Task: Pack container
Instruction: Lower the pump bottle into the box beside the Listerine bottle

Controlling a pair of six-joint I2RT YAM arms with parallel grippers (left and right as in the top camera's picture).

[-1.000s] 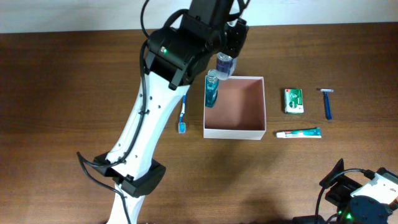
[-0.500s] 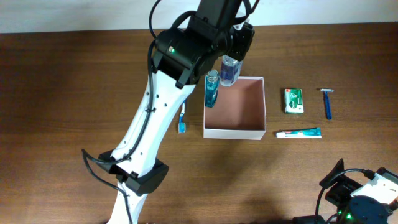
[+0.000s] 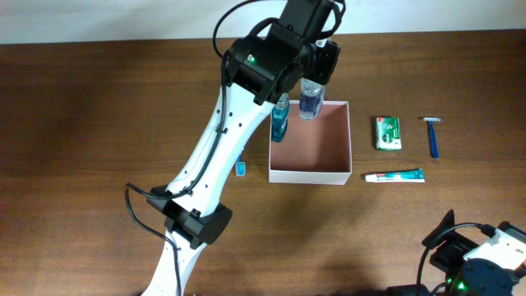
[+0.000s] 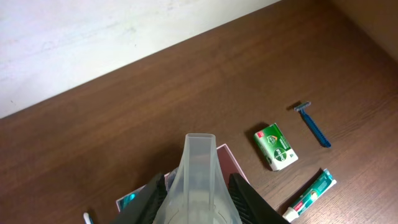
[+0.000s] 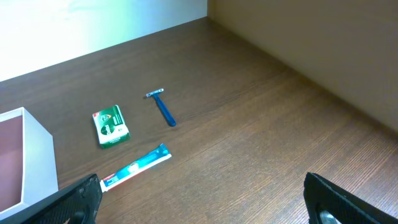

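Since left claw (image 4: 198, 194), clamped on clear blue-liquid bottle (image 3: 310, 100), has swung right, bottle now hangs over middle of far edge of square white cardboard container (image 3: 311, 174), centre of table (image 3: 99, 123); lowering looks next. Right claw (image 5: 200, 186) apart, near right.

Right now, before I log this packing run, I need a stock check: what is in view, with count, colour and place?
box: 1, white outside, pinkish-brown inside, mid-table
teal bottle: 1, teal, upright at the box's far-left corner
clear bottle: 1, clear with a bluish tint, held over the box's far edge
packet: 1, green, right of the box
razor: 1, blue, right of the packet
toothpaste: 1, white and teal, by the box's near-right corner
toothbrush: 1, blue, left of the box, mostly hidden by the arm
table: 1, dark brown wood
left arm: 1, white and black, reaching to the box
left hand: 1, black, shut on the clear bottle
right hand: 1, black, open, near-right of the table
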